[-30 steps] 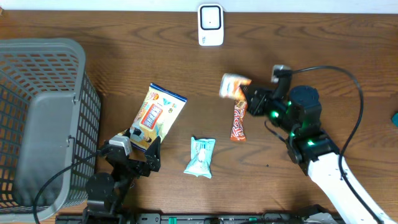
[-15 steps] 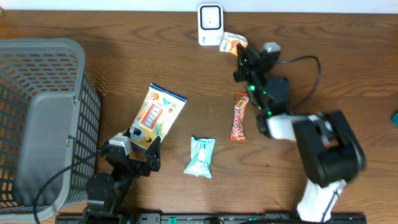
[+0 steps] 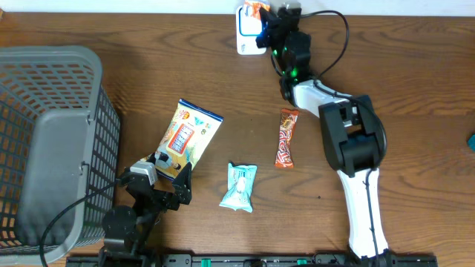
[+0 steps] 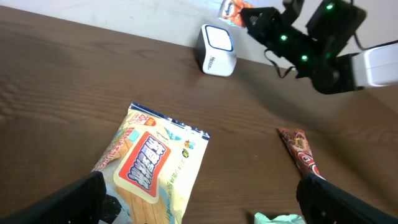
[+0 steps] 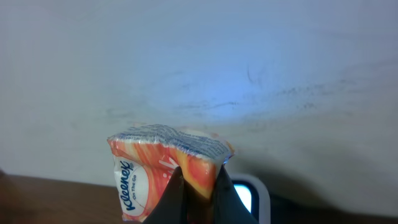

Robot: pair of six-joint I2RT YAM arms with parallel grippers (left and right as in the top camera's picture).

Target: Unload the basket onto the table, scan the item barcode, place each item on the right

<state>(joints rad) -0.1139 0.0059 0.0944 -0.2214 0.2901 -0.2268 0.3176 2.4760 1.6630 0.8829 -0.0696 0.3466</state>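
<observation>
An orange Kleenex tissue pack is pinched at one end by my shut right gripper. It hangs above the white barcode scanner at the table's far edge. The scanner's lit window shows just behind the fingers, close to a pale wall. My left gripper stands wide open near the front edge, holding nothing. The lower end of a yellow snack bag lies between its fingers.
A red-brown chocolate bar and a mint-green packet lie mid-table. A grey mesh basket fills the left side. The right arm's cable loops near the scanner.
The right arm has swung from the table's middle right up to the far edge, carrying the tissue pack over the scanner. The left arm has not moved.
</observation>
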